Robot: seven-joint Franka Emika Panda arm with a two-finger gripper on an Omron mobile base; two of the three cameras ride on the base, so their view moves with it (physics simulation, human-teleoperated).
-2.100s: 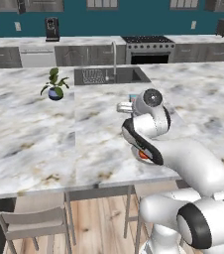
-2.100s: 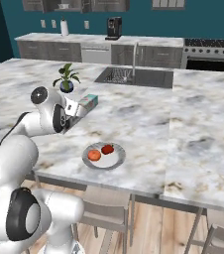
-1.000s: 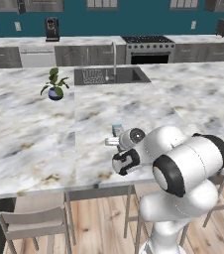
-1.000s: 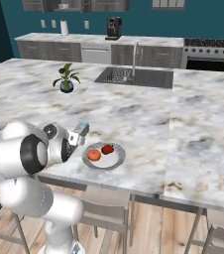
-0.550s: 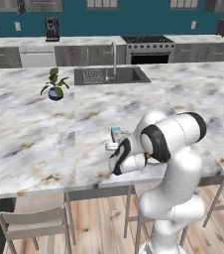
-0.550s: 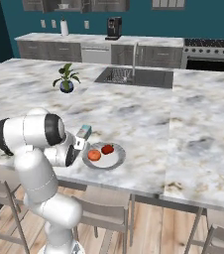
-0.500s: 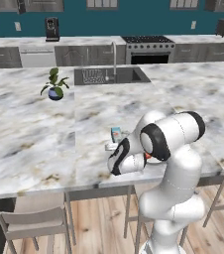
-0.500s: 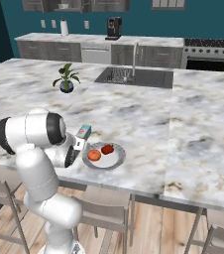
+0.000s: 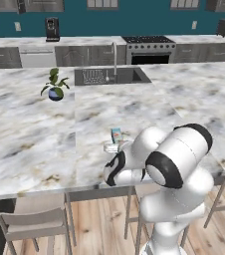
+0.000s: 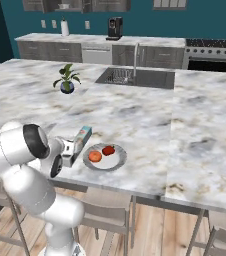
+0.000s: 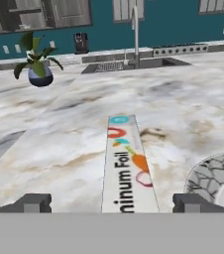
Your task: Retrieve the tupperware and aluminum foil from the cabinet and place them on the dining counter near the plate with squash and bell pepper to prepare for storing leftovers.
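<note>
Foil carton (image 11: 129, 163) flat beside plate (image 11: 208, 176), gripper (image 11: 111, 202) spread astride, plant (image 11: 36, 64) beyond

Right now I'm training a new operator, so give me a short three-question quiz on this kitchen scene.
1. True or false: the long white-and-blue aluminum foil carton lies flat on the marble dining counter.
2. The carton lies beside the round light-grey plate holding: A) bread B) two orange-red vegetables C) nothing
3. Fill in: the gripper jaws stand ____ either side of the carton.

Key: 1 true; 2 B; 3 open
</note>
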